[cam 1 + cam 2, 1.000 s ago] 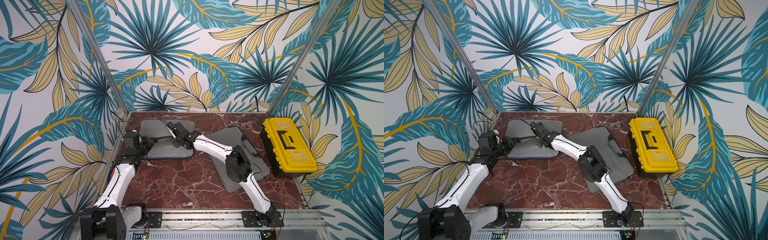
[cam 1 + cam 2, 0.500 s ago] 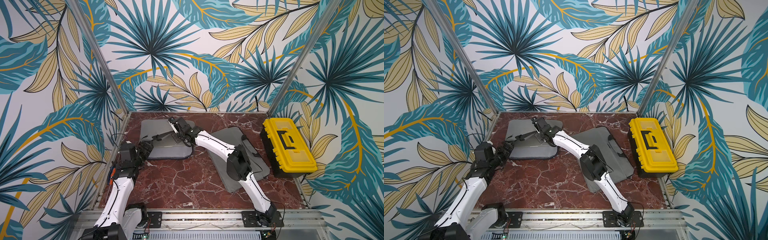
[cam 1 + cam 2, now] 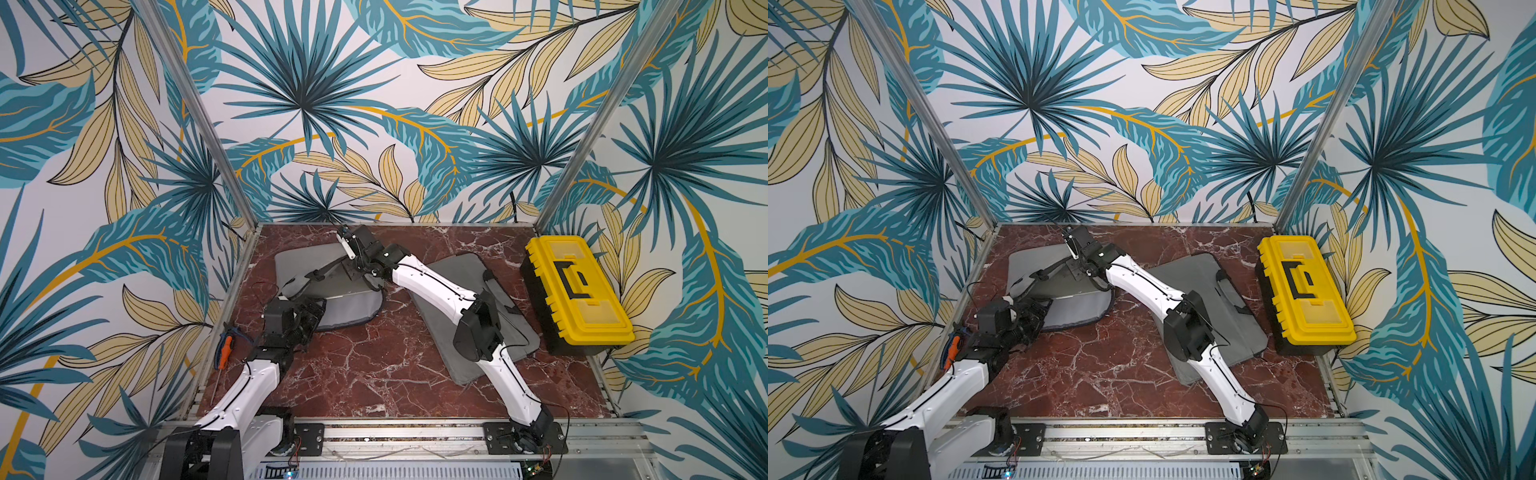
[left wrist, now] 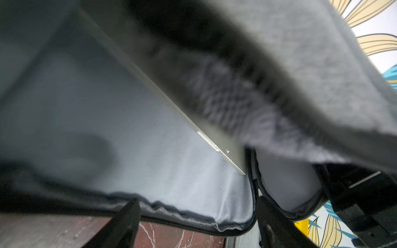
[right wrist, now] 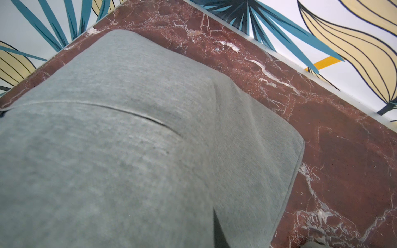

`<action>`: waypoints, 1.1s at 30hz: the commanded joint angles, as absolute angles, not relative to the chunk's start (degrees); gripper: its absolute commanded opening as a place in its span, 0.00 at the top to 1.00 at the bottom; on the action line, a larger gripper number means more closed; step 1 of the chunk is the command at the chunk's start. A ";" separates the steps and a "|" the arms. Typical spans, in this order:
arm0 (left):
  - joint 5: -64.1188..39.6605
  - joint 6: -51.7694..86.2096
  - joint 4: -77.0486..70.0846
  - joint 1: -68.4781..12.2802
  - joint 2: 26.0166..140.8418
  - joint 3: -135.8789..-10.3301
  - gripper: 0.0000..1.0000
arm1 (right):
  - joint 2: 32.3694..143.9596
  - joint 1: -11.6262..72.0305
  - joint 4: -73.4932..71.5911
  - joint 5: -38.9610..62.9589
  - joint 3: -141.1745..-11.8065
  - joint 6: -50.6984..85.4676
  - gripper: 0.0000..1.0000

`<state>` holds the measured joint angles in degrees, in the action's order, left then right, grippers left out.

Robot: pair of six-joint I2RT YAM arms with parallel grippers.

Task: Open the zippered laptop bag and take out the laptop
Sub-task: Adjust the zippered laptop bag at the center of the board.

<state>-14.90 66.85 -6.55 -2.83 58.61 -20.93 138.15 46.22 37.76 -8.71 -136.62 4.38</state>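
Robot lab booth: leaf-print walls (image 3: 299, 104), metal corner posts (image 3: 199, 116), marble-look tabletop (image 3: 374, 365), robot arms (image 3: 432, 286) bolted to front rail (image 3: 415, 432).

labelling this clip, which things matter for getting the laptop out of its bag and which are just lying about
Job: open grey fabric laptop bag; thin silver laptop inside it.
Lying about: second grey fabric bag; yellow plastic toolbox; orange-handled screwdriver.
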 commanded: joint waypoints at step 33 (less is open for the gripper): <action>-7.80 65.79 -44.70 -6.03 94.42 -28.99 0.39 | 139.17 46.49 32.58 3.11 -140.62 11.51 1.00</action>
